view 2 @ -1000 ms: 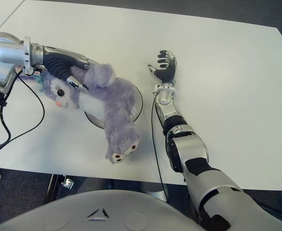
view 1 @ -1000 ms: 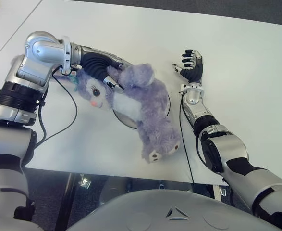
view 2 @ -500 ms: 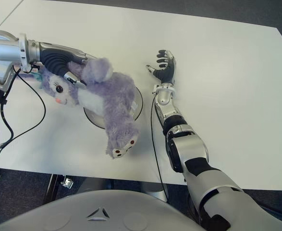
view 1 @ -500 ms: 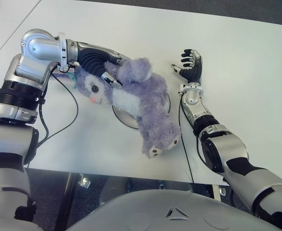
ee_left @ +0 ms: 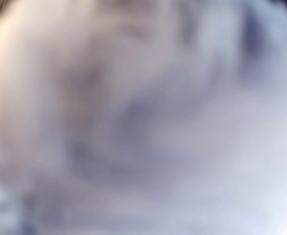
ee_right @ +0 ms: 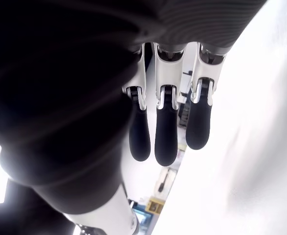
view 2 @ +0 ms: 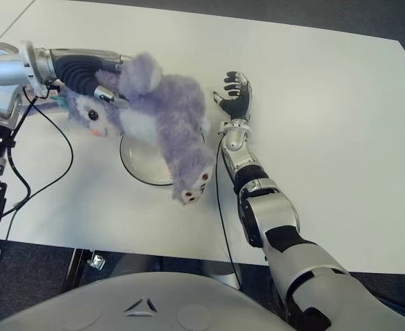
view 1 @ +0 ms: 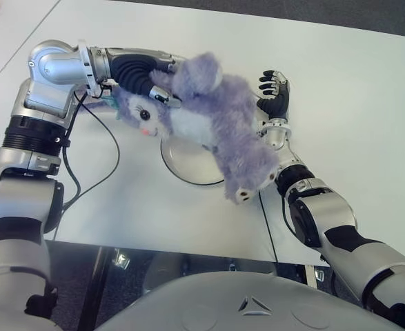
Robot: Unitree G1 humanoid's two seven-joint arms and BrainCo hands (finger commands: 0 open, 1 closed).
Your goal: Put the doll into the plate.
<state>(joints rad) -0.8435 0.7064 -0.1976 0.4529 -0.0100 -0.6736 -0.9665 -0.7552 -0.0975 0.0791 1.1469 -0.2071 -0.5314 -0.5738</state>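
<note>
The doll (view 1: 216,124) is a fluffy purple plush animal with a white belly and a pink nose. My left hand (view 1: 162,86) is shut on it near the head and holds it above the white round plate (view 1: 181,162), its feet (view 1: 247,187) hanging past the plate's right rim. Purple fur (ee_left: 143,117) fills the left wrist view. To the right of the plate, my right hand (view 1: 274,93) shows with its black fingers (ee_right: 165,132) relaxed and holding nothing.
The white table (view 1: 368,117) stretches far to the right and back. Black cables (view 1: 99,148) loop over the table beside my left arm. A second black cable (view 1: 265,221) runs along my right forearm to the front edge.
My left hand has lifted the doll and swung it to the right. Its feet have moved from the plate's front rim up toward my right forearm. The right hand has stayed in place.
</note>
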